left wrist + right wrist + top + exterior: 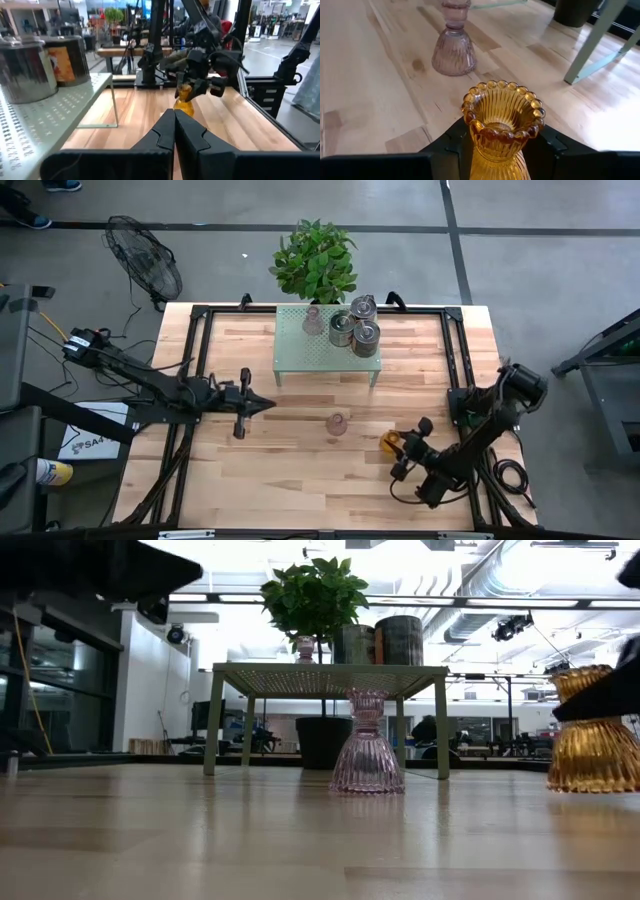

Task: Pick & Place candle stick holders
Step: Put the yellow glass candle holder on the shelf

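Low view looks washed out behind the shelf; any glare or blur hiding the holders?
Low view: bright ceiling lights bleach the room behind, yet the pale pink ribbed glass holder on the table reads sharp; the amber-orange ribbed glass holder is cut by the frame edge. Right wrist view: the right gripper grips the amber holder, crisp. Left wrist view: the left gripper looms dark and soft.

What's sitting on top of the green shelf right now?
On the green shelf: three silver cans clustered at one end and one pink holder. The silver ones partly cover each other, so anything between them is hidden.
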Controlling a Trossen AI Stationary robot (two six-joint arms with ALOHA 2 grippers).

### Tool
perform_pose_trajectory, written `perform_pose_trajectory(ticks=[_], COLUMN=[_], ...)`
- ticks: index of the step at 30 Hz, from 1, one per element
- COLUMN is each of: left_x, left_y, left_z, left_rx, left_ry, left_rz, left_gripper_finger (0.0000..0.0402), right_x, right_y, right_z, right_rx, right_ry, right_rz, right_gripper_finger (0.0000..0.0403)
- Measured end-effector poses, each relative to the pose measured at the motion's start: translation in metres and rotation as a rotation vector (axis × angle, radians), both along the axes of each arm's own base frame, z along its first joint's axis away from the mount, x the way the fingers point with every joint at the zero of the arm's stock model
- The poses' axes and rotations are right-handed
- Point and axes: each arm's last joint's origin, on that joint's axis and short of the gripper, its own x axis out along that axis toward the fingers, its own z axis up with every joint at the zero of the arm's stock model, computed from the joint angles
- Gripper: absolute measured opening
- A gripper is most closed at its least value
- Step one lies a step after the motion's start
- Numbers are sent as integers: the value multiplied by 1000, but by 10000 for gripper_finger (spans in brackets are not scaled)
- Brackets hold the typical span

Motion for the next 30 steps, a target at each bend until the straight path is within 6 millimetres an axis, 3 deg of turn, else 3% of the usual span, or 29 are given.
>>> perform_pose_trajectory(ticks=[5, 11, 23, 30], left_x=[15, 44, 108, 141], left_y=[-5, -16, -39, -51], left_z=[15, 30, 43, 51], left_rx=[37, 222, 553, 724], left_ry=[55, 120, 227, 227], left_rz=[12, 7, 0, -4], left_gripper_finger=[0, 10, 161, 190], right_x=[16, 43, 81, 97], right_y=[-5, -18, -54, -72], right_z=[26, 61, 126, 136], right_rx=[-11, -23, 25, 91], right_ry=[132, 253, 263, 277], right_rz=[66, 197, 456, 586], right_gripper_finger=[127, 127, 128, 128])
